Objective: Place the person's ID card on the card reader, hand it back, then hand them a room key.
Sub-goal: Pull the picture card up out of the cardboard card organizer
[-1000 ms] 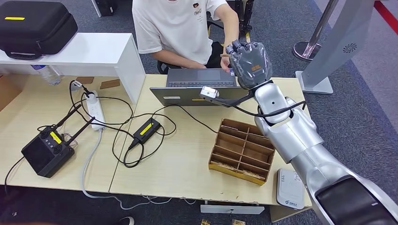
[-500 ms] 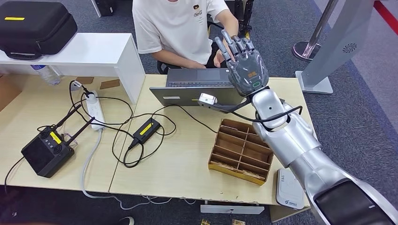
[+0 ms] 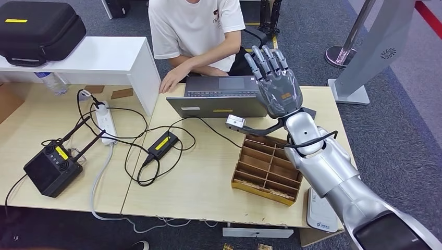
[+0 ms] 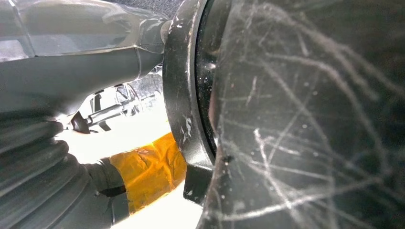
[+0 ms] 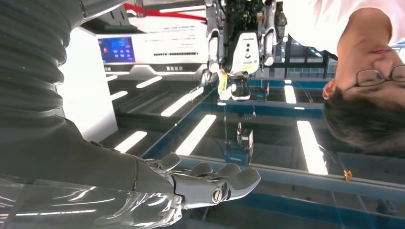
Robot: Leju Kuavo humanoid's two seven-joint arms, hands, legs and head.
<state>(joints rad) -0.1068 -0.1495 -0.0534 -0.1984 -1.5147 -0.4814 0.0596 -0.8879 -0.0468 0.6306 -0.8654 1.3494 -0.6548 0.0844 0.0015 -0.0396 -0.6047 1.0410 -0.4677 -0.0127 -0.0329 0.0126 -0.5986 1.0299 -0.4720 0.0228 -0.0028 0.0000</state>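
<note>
From the head view, the right hand (image 3: 276, 83) is seen raised over one laptop (image 3: 221, 96), fingers straight and spread, nothing held. Its extended fingers (image 5: 224, 183) are confirmed from the right wrist view. The left hand's (image 4: 52, 157) state cannot be told. One card reader (image 3: 320, 211) lies beside one compartmented box (image 3: 268, 167). One person (image 3: 195, 31) sits opposite; the ID card cannot be located.

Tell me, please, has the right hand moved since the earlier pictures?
Yes. The right hand has opened its fingers and drawn slightly back from the person, lower toward the laptop and the wooden divider tray.
</note>
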